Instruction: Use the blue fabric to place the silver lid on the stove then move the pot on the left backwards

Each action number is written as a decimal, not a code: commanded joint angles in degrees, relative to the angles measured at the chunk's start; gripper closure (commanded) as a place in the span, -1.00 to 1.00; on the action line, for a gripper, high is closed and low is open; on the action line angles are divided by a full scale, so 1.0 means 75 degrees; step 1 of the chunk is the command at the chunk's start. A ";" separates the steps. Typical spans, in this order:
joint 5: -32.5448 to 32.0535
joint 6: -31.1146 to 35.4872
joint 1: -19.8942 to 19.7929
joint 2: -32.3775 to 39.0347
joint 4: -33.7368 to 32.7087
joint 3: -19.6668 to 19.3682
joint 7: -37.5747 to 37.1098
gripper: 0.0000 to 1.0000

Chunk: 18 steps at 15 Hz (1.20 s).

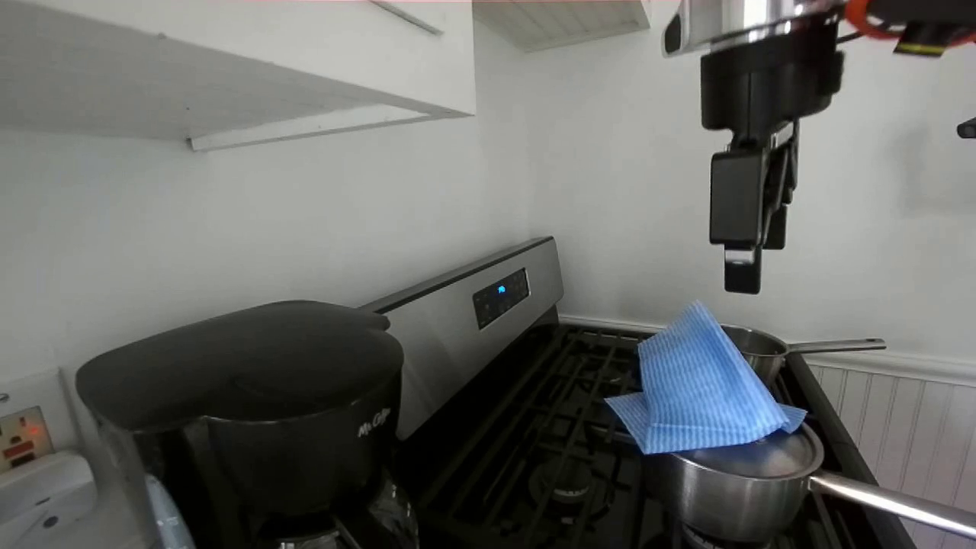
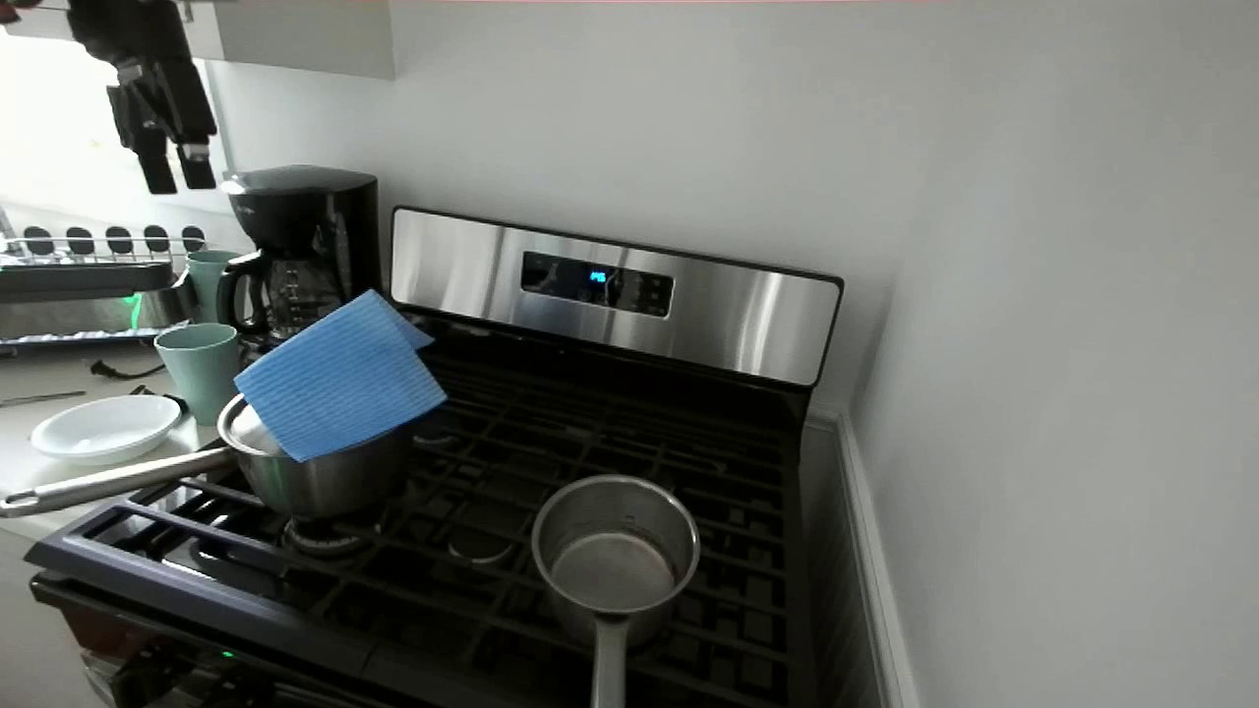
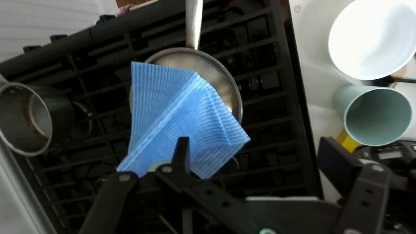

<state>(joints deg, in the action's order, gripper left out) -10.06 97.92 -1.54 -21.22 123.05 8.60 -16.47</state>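
Note:
The blue fabric (image 1: 705, 389) lies folded, with a raised peak, over the silver lid (image 1: 789, 454), which sits on a steel pot (image 1: 732, 499). Both also show in the other views: fabric (image 2: 344, 379) (image 3: 182, 117), lid (image 2: 251, 430) (image 3: 216, 78), pot (image 2: 320, 482). The fabric covers much of the lid, and the lid's knob is hidden. A smaller steel pot (image 2: 615, 531) without a lid stands on the stove (image 2: 482, 462); it shows in the wrist view (image 3: 26, 120). My gripper (image 1: 755, 259) is open and empty, above and apart from the fabric, its fingers wide apart in the wrist view (image 3: 255, 146).
A black coffee maker (image 1: 252, 366) stands beside the stove. Green cups (image 2: 202, 369), a white bowl (image 2: 103, 430) and a dish rack (image 2: 89, 285) are on the counter. Pot handles (image 2: 118, 482) (image 2: 610, 659) stick out. A cabinet (image 1: 229, 69) hangs above; walls border the stove.

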 commanded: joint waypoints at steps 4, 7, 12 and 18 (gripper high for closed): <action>0.0008 0.0048 -0.0564 0.0641 0.0609 -0.0740 -0.1307 -1.00; 0.0378 0.0419 -0.0671 0.0921 0.0875 -0.1171 -0.1157 -1.00; 0.0898 0.1418 -0.0732 0.1272 0.1313 -0.1561 -0.1113 -1.00; 0.1239 0.3105 -0.0760 0.1637 0.1785 -0.1756 -0.1104 -1.00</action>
<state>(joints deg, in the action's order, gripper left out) -3.40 114.94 -6.89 -9.61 134.64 -4.02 -24.41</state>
